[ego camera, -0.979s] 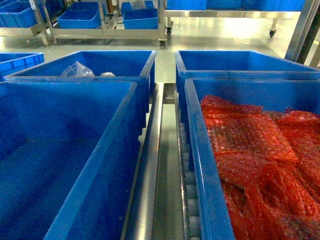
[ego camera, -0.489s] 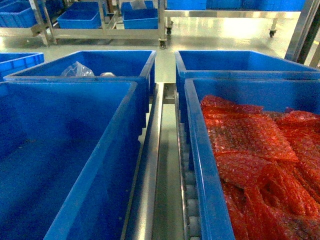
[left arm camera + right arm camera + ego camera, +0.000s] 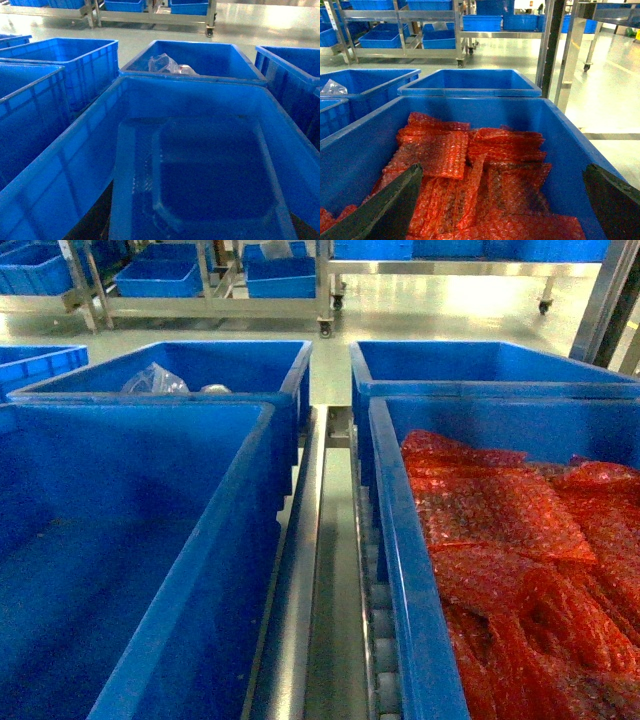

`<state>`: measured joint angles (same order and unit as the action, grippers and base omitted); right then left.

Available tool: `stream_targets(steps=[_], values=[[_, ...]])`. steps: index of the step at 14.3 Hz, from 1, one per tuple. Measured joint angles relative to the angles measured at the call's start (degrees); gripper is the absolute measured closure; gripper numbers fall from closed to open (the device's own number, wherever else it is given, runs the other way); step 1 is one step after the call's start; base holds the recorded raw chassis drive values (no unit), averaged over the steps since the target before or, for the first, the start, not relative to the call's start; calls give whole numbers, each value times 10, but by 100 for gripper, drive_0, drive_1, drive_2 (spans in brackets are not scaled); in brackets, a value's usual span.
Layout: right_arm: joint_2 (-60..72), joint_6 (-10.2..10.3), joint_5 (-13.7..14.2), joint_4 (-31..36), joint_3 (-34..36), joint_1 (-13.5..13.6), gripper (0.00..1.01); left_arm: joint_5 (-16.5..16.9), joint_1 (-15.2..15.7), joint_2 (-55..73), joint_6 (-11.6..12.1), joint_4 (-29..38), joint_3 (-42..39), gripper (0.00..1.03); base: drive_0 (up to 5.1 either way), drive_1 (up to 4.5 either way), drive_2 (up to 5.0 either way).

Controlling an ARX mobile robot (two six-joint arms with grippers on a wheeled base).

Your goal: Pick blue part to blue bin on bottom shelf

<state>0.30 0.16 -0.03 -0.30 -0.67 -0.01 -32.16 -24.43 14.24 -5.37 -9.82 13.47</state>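
Observation:
A flat, translucent blue part (image 3: 200,175) fills the lower left wrist view. It hangs over the near left blue bin (image 3: 50,175), whose floor shows bare in the head view (image 3: 130,450). My left gripper (image 3: 200,212) is shut on the part; only dark slivers of its fingers (image 3: 100,222) show beside it. That bin rests on the bottom shelf, with its steel rail (image 3: 300,570) and white rollers (image 3: 385,650). My right gripper (image 3: 502,170) stands wide open above red bubble-wrap bags (image 3: 470,170). Neither gripper shows in the head view.
The near right bin (image 3: 400,570) holds the red bags. Behind the near left bin, another bin (image 3: 250,360) holds a clear plastic bag (image 3: 155,378); a further bin (image 3: 480,365) stands behind the right one. Racks with more blue bins (image 3: 280,280) stand across the floor.

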Motion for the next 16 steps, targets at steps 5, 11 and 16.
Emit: stream_targets(steps=[5,11,16], values=[[0,0,0,0,0,0,3,0,0,0,0,0,0,60,0,0,0],[0,0,0,0,0,0,3,-172,-74,52,-82,-30,28,60,0,0,0],[0,0,0,0,0,0,3,71,61,302,-76,197,68,60,0,0,0]])
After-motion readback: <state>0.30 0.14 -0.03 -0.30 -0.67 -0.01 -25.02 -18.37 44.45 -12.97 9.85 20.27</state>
